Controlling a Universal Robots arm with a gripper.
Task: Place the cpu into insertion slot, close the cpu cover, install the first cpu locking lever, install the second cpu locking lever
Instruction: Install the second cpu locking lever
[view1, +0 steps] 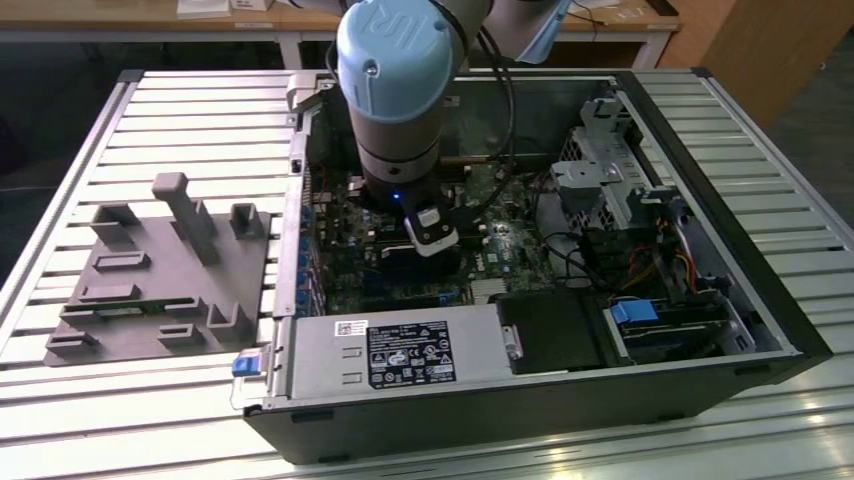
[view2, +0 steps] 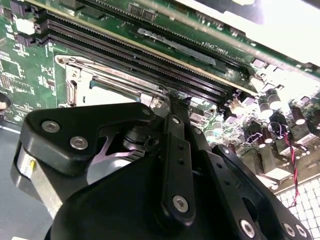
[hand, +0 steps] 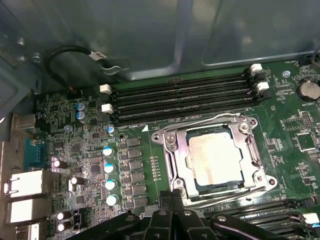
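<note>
In the first wrist view the cpu (hand: 216, 155) lies flat in the insertion slot (hand: 159, 137), its silvery top showing through the window of the cpu cover (hand: 172, 150), which is folded down over it. One wire locking lever (hand: 200, 122) runs along the side by the memory slots, and a second one (hand: 235, 192) runs along the opposite side. My gripper (hand: 173, 192) is shut with nothing in it, its tips at the socket's corner beside that second lever's end. The second wrist view has the gripper (view2: 167, 100) touching the socket frame (view2: 100, 75). The exterior view places the gripper (view1: 427, 245) low inside the open computer case.
Long black memory slots (hand: 185, 97) and a row of capacitors (hand: 107, 167) flank the socket. A power supply (view1: 400, 355) and drive cage (view1: 607, 180) crowd the case. A grey fixture plate (view1: 160, 270) lies on the slatted table at the exterior view's left.
</note>
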